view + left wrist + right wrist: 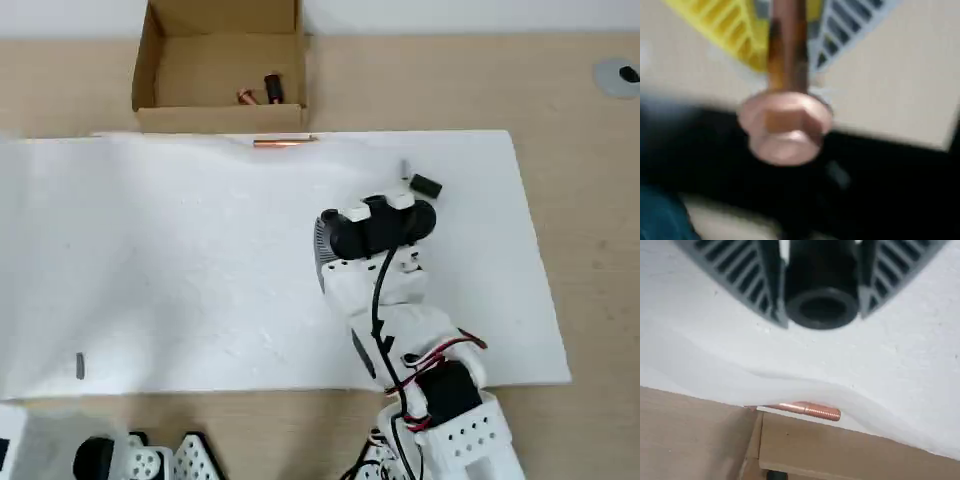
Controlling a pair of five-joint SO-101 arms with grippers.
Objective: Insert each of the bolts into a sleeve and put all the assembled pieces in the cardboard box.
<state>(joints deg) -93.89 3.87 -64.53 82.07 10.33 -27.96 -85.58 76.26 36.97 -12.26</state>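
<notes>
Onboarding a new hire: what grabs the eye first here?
A copper bolt, head toward the camera, sits clamped in the left pincer. The right pincer grips a black sleeve over the white foam sheet; a second bolt lies at the sheet's far edge, beside the cardboard box.

Bolts, sleeves and box on the worktop.
The open brown cardboard box (145,70) stood at the far edge. Inside, a boxed bolt (247,97) and a boxed sleeve (272,87) lay close together, possibly not joined. A loose bolt (283,143), copper and threaded, lay flat along the box's near wall. A loose sleeve (426,185), short and black, lay on the white sheet (200,260). The left pincer (787,30) gripped a held bolt (785,120), its flanged head outward. The right pincer (821,295) clamped a held sleeve (821,305), its bore open.
</notes>
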